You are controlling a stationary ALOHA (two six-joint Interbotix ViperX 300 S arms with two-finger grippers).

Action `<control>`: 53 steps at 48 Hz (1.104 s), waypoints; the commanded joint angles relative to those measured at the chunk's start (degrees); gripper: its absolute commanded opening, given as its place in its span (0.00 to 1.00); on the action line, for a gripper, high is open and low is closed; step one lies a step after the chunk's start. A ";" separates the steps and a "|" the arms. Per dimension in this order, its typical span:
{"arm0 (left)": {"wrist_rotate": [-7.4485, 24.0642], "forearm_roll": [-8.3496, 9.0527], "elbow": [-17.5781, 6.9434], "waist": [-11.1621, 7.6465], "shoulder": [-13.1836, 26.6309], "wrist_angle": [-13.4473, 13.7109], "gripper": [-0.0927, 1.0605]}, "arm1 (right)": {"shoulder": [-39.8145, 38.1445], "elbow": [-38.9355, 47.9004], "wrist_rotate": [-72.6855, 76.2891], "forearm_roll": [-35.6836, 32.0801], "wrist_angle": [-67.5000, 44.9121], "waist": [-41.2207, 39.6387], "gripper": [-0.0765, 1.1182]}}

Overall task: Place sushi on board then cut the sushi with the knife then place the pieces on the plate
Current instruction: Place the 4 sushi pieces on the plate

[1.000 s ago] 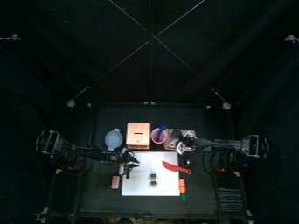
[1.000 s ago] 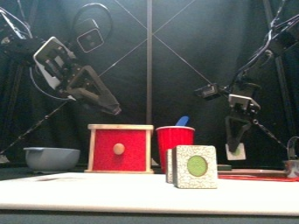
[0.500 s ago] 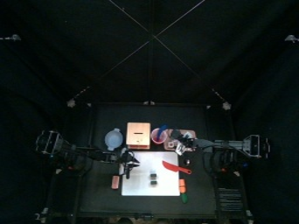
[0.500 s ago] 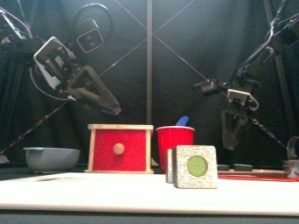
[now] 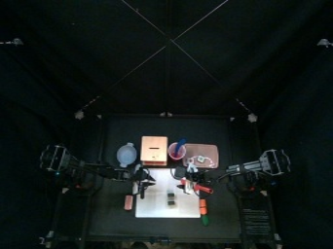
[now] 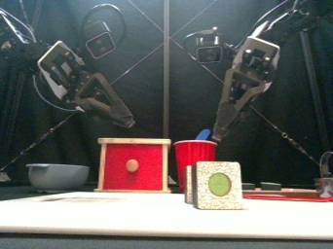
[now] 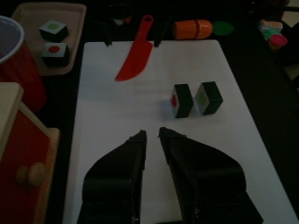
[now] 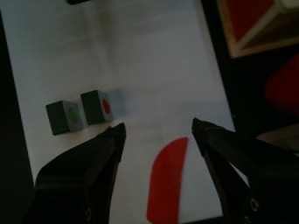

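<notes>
Sushi pieces [image 6: 219, 185], two of them, upright and side by side near the middle of the white cutting board [image 7: 239, 149], close together, filling faces turned toward the near edge. Red toy knife [image 7: 135, 52] flat on the same board, farther back and to the right of the pieces, apart from them and touched by nothing. Right gripper [image 8: 160, 138] hanging above that knife, well clear of the surface, jaws spread wide and empty, with the red blade seen between them from the wrist camera. Left gripper [image 7: 152, 136] held high over the board's left end, jaws drawn almost together with only a narrow slit between, pinching nothing. Beyond the board's far edge, a pale wooden box [image 6: 132, 165] with a red drawer front, and just right of it a red cup [image 6: 196, 158] with a blue knife handle [image 6: 203, 134] sticking out of the top. Blue-grey bowl [image 6: 57, 176] left of the box. Pink tray [image 5: 205, 154] right of the cup, at the far right of the surface. Two more dark pieces [image 7: 52, 30] on that tray. Orange toy [image 7: 193, 29] just off the board's right end.
</notes>
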 commanded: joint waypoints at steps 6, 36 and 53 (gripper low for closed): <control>0.00 0.00 -0.62 0.18 -0.26 -0.18 0.63 | 5.10 -5.54 -0.26 0.09 -0.26 3.43 0.84; 0.09 0.00 -0.53 0.18 -0.26 -0.26 0.63 | 12.04 -9.58 -0.44 1.23 -0.26 5.45 0.84; 0.09 0.00 -0.53 0.18 -0.26 -0.18 0.63 | 14.68 -10.55 -0.53 1.14 -0.44 5.27 0.77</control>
